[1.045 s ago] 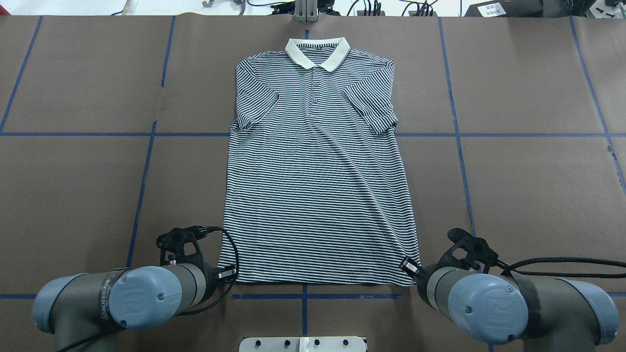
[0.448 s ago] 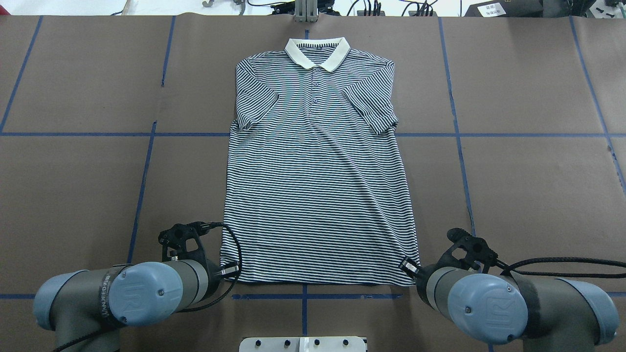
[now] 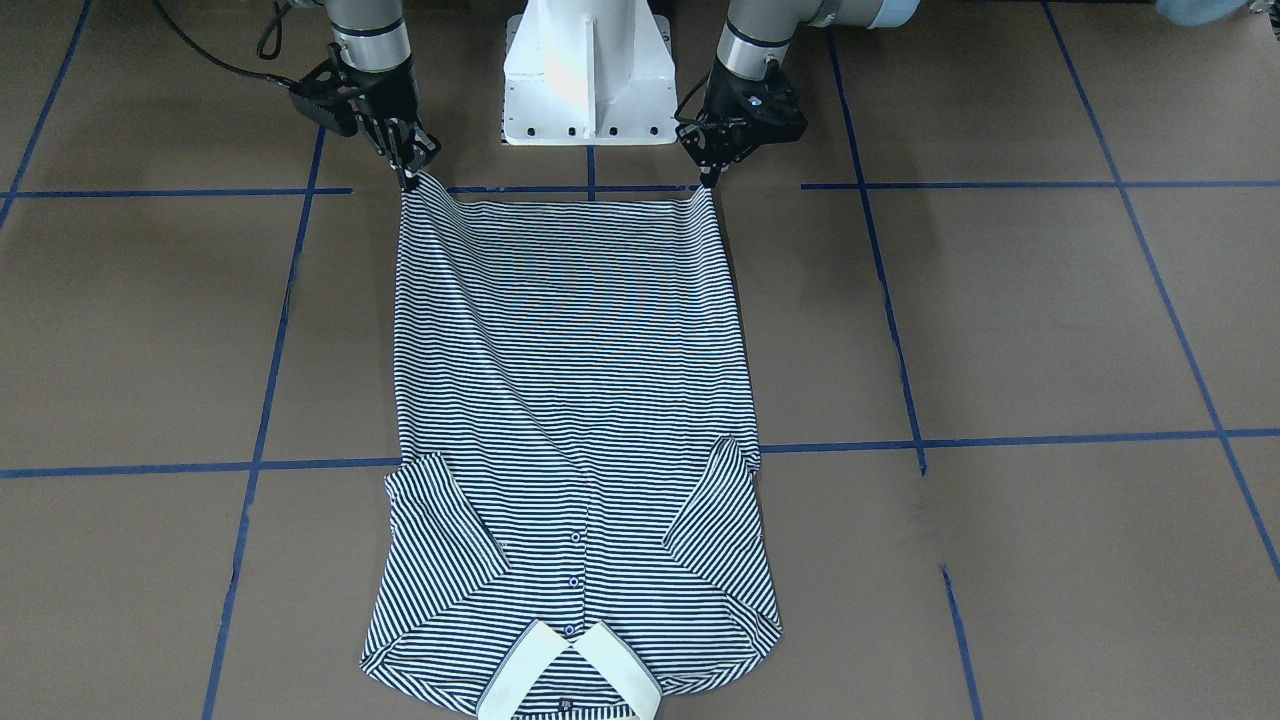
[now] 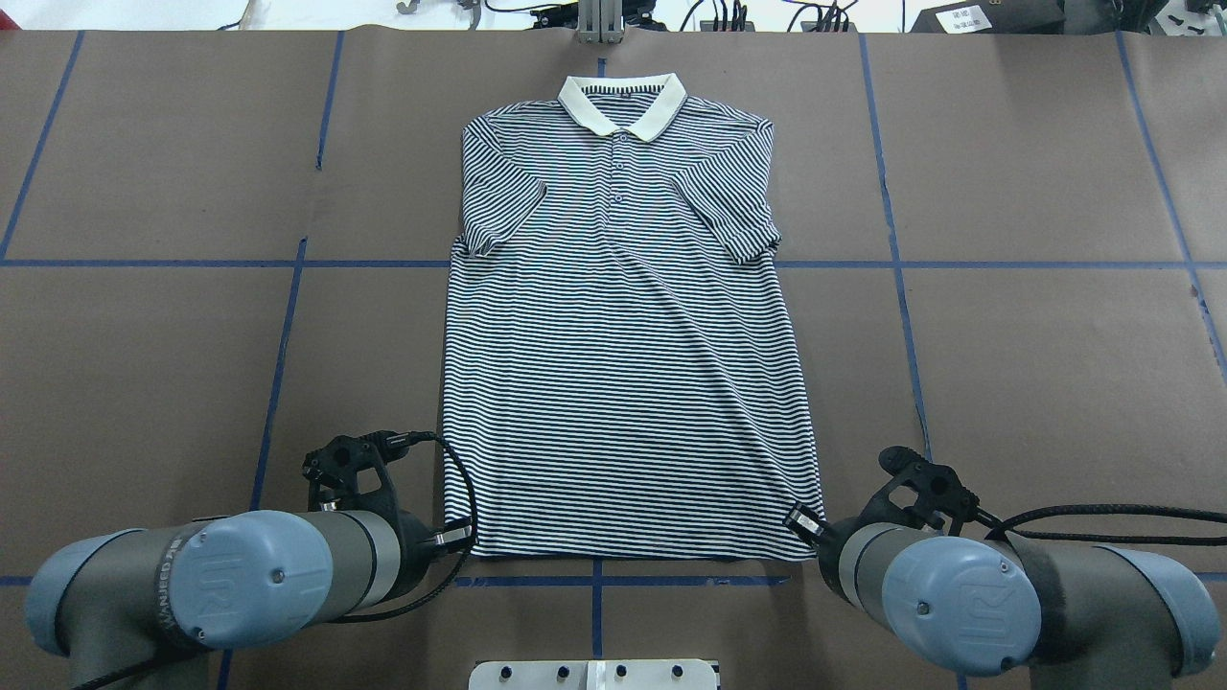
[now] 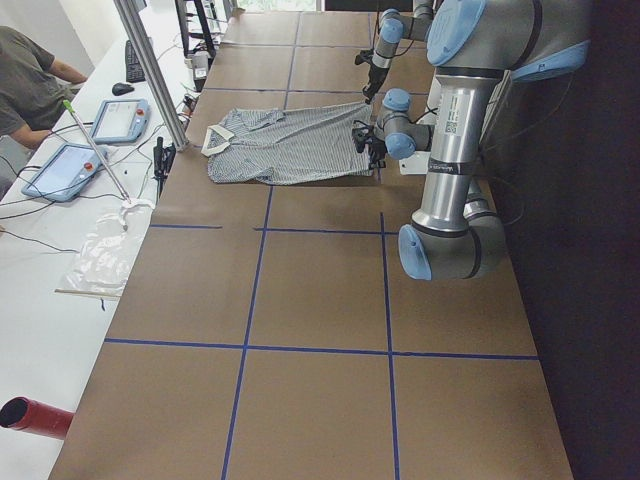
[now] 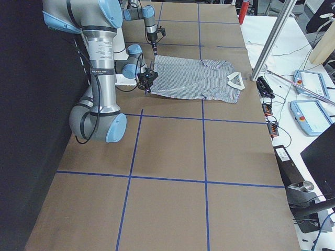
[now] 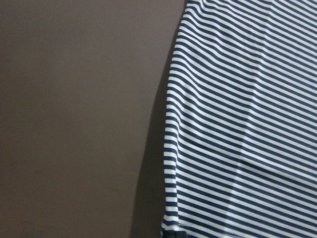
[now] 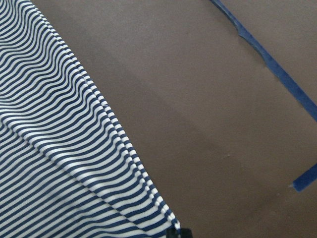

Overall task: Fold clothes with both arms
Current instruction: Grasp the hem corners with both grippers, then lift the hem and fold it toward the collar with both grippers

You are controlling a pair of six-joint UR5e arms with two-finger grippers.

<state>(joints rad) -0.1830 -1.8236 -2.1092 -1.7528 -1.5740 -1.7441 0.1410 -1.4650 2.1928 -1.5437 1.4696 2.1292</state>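
Observation:
The navy-and-white striped polo shirt [image 4: 623, 335] lies flat, front up, on the brown table, its cream collar [image 4: 623, 101] at the far edge. In the front-facing view my left gripper [image 3: 708, 182] is shut on the hem corner on my left. My right gripper [image 3: 410, 178] is shut on the other hem corner. Both corners are drawn up slightly into points, and the hem [image 3: 570, 205] sags between them. In the overhead view my fingertips show at the hem corners. Each wrist view shows striped cloth [image 7: 247, 124] [image 8: 64, 163] running down to the fingertip.
The white pedestal base [image 3: 590, 80] stands just behind the hem. Blue tape lines [image 4: 278, 364] cross the brown table cover. An aluminium post [image 4: 599, 24] rises beyond the collar. An operator [image 5: 30, 80] with tablets [image 5: 120, 118] sits at the far side bench.
My left arm has shifted inward and drawn its hem corner a little toward the shirt's middle. My right arm and its corner have hardly moved.

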